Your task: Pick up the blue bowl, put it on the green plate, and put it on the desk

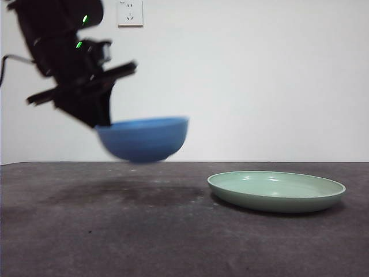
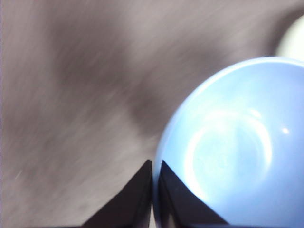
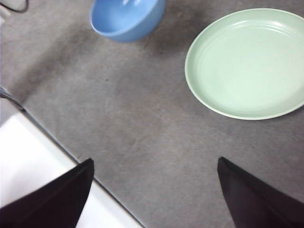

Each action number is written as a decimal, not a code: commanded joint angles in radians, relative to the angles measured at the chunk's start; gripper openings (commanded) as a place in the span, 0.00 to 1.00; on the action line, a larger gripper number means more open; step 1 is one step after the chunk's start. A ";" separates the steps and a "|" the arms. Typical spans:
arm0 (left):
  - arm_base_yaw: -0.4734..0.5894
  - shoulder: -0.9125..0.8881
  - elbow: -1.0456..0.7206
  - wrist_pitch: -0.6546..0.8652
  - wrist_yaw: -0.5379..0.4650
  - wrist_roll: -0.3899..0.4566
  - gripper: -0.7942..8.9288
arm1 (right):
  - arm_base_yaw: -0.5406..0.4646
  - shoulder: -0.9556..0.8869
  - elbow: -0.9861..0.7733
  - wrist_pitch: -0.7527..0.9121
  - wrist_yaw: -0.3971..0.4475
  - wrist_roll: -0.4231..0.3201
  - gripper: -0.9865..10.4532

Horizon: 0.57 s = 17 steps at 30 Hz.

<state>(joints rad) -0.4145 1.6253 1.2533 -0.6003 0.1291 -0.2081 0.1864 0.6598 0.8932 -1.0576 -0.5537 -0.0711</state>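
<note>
Blue bowl hangs in the air at centre-left of the front view, clear of the dark counter (its outline is blurred). The left gripper reaches in from the upper left of that frame, its jaws pinched on the bowl's rim. The green plate lies flat on the counter at lower right, apart from the bowl. The right gripper hovers above the counter, jaws spread wide and holding nothing.

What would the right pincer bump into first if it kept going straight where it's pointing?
Probably just the bare dark grey-brown matte desk: the open right pincer aims at empty tabletop, short of the round blue bowl and pale green plate.
</note>
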 commanded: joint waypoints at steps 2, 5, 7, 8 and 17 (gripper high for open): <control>-0.058 0.010 0.067 0.003 0.006 -0.014 0.09 | 0.003 0.005 0.018 0.010 0.034 0.019 0.45; -0.101 0.011 0.086 0.048 0.006 -0.034 0.09 | 0.003 0.005 0.018 0.009 0.035 0.024 0.45; -0.121 0.019 0.096 0.071 0.006 -0.057 0.09 | 0.003 0.005 0.018 0.009 0.035 0.038 0.45; -0.132 0.029 0.104 0.078 0.006 -0.067 0.09 | 0.003 0.005 0.018 0.009 0.035 0.040 0.45; -0.211 0.229 0.275 0.076 0.006 -0.092 0.09 | 0.003 0.004 0.018 0.008 0.036 0.064 0.45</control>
<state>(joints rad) -0.6086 1.8225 1.4876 -0.5335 0.1318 -0.2836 0.1864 0.6598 0.8932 -1.0576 -0.5198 -0.0235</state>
